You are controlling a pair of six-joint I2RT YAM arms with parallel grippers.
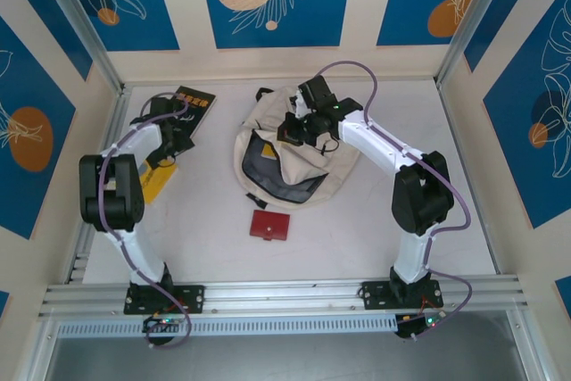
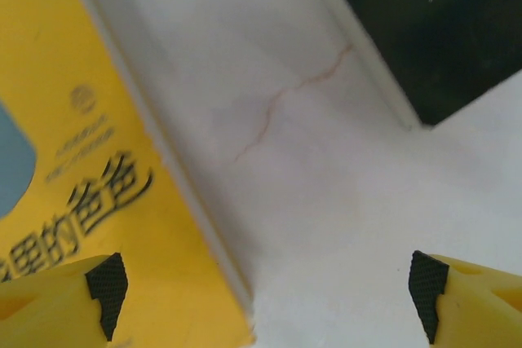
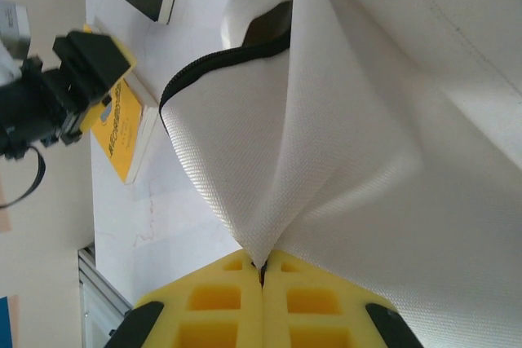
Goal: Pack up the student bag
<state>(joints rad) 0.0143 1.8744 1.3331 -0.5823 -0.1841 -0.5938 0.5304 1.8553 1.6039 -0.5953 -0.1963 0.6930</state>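
Note:
The student bag [image 1: 252,136], cream fabric with black zipper trim, lies at the back middle of the table with its dark-lined mouth open toward the front. My right gripper [image 1: 299,124] is shut on a pinched fold of the bag's fabric [image 3: 367,120], which it holds right at its fingertips [image 3: 262,270]. At the back left, my left gripper [image 1: 168,156] hovers open between a yellow book [image 1: 156,183] and a black book [image 1: 193,104]. In the left wrist view, the gripper [image 2: 265,291] is empty, with the yellow book's corner [image 2: 81,160] and bare table below it and the black book [image 2: 440,22] farther off.
A small red wallet [image 1: 269,226] lies on the table in front of the bag. Patterned walls and metal frame posts enclose the table on three sides. In the right wrist view, the left gripper [image 3: 86,67] sits over the yellow book [image 3: 122,132].

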